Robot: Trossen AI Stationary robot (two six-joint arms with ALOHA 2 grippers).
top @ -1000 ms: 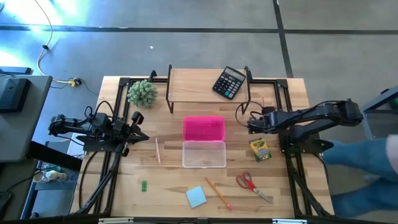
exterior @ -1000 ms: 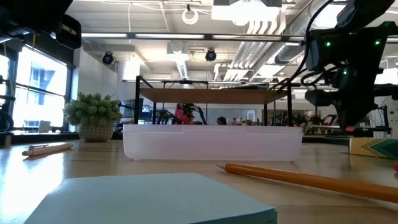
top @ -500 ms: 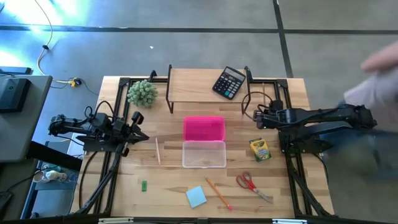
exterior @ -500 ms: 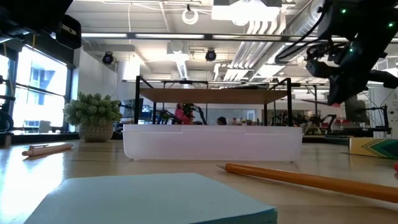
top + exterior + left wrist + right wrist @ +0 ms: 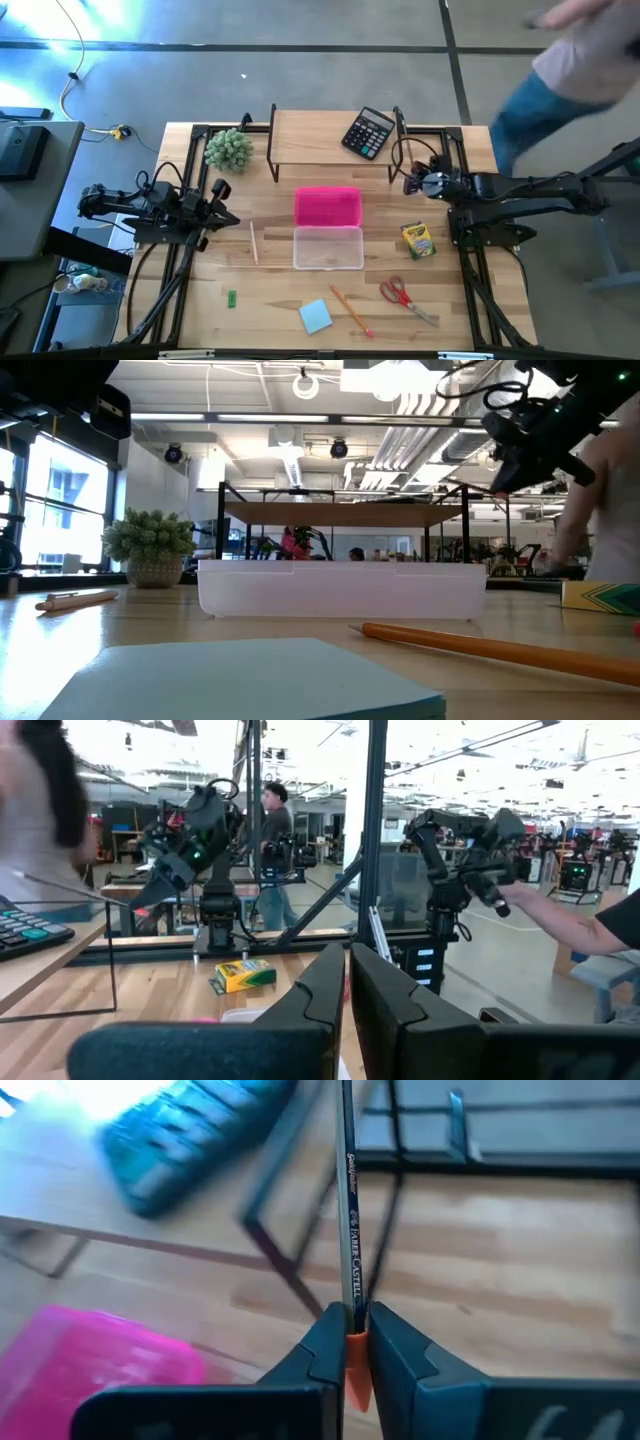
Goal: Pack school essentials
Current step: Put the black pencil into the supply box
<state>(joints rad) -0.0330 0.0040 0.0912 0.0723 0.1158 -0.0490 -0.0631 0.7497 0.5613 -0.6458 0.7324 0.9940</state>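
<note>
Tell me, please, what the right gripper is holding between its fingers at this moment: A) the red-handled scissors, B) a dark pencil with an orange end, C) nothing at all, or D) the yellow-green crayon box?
B: the right wrist view shows the right gripper clamped on a dark pencil with an orange end, while the red-handled scissors and the yellow-green crayon box lie on the wooden table.

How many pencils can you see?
2. An orange pencil beside the blue pad; a dark pencil held in the right gripper. More may be hidden.
</note>
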